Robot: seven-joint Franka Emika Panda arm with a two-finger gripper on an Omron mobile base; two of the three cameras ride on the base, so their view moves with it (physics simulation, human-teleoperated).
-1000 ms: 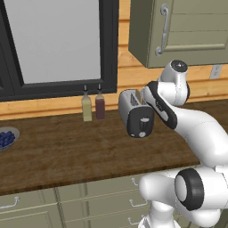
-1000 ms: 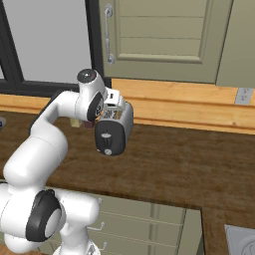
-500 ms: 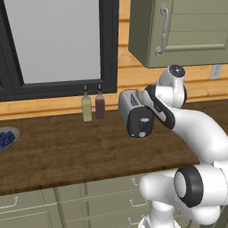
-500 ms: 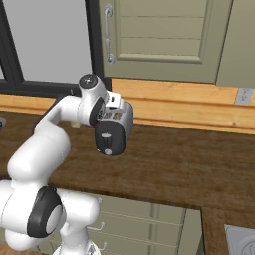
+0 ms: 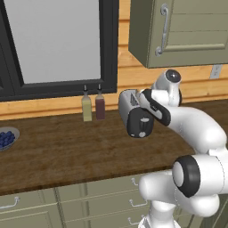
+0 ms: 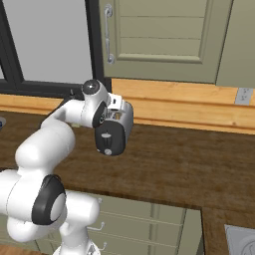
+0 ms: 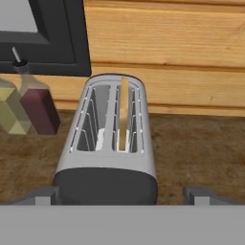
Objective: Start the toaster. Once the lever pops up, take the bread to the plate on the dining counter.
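Wood-grain worktop (image 5: 67, 151), dark brown, runs along a pale plank wall w/ beige drawers below, a black-framed window (image 5: 53, 40) at left and a grey-green wall cabinet (image 5: 187, 31) above right. On the worktop near the wall stands the toaster (image 7: 112, 139), silver-grey w/ 2 slots and a glossy black end panel facing the robot. 1 slot holds the bread (image 7: 124, 115), a thin tan slice standing on edge, top just proud of the slot; the other slot looks empty. Just left of the toaster are 2 bottles (image 5: 92, 107), 1 yellowish, 1 dark red. A bowl of blue berries (image 5: 6, 138) sits far left. Arm is bent over the toaster; the gripper (image 7: 122, 194) hangs above the black end, jaws spread wide either side, grasping nothing. The lever (image 5: 142, 126), a small pale knob in a vertical slot on the end panel, looks untouched. Judged step: approach to start the toaster, i.e. very early in the task. Next move prob. calls for lowering a fingertip onto the lever and pressing down, w/o nudging the toaster.
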